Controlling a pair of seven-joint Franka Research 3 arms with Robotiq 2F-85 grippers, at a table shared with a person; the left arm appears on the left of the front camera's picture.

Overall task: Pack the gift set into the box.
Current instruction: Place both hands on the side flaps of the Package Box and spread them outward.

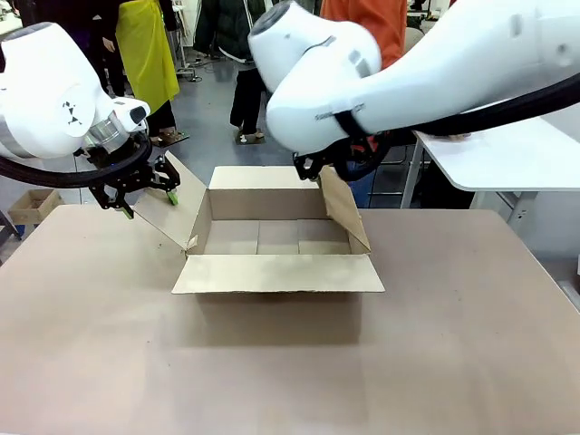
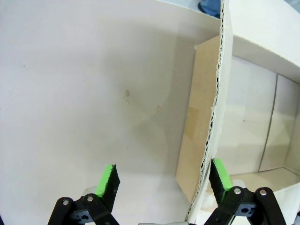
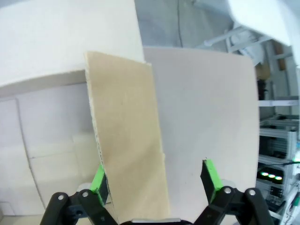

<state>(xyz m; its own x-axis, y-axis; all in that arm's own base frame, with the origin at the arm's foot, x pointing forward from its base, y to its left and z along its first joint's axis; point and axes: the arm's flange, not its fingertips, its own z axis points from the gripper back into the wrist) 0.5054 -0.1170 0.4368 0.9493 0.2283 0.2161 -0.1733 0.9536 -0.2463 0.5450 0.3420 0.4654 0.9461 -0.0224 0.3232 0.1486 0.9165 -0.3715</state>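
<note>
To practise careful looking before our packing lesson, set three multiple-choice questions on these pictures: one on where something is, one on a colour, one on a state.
1. Where are the left arm's jaws?
A. Astride the left flap of the box
B. Deep inside the box
C. Lying flat on the table

2. What colour are the pads on the jaws?
A. Red
B. Green
C. Blue

3. What state is the box in?
A. Taped shut
B. Open, with three of its flaps folded outward
C. Crushed flat

Answers:
1 A: in the left wrist view, the flap's corrugated edge runs up between the two pads.
2 B: both wrist views show bright green pads on black fingers.
3 B: in the front view, three of the four flaps are spread and the box's inner floor shows.
</note>
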